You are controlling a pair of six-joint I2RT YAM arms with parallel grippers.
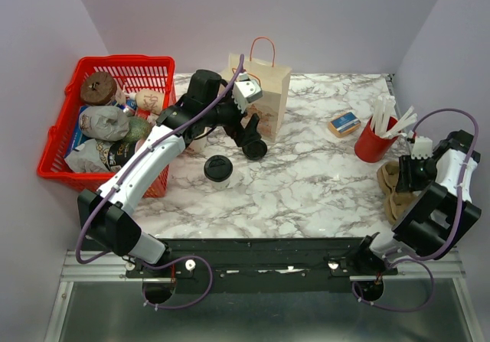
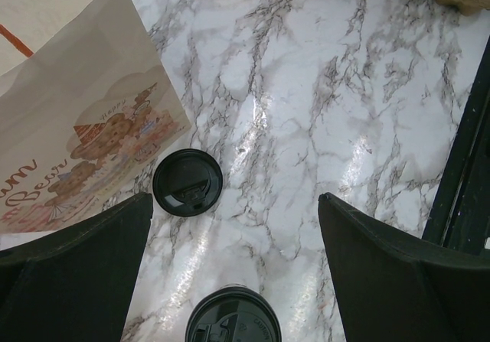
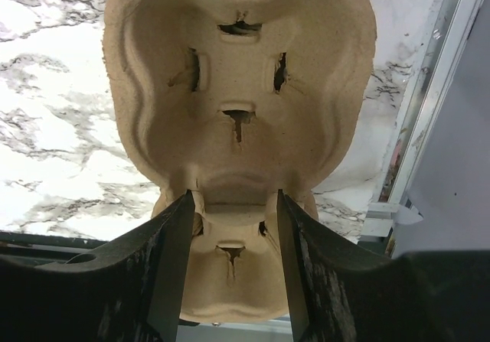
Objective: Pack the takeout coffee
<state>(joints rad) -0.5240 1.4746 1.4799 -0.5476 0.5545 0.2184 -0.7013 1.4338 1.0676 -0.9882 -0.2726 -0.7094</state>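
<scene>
Coffee cup (image 1: 218, 168) with its black lid on is standing on the marble desk (image 1: 321, 166), out in front of the paper bag (image 1: 264, 89) and not in it yet. The left fingers (image 2: 84, 273) are spread really wide with nothing in them, hanging above the desk with the cup just at their near edge. A loose lid (image 2: 187, 183) lies flat right beside the bag's bottom. The right fingers (image 3: 172, 265) are part-way open over the narrow middle of a cardboard cup carrier (image 3: 237, 66), and look to be above it, not gripping.
</scene>
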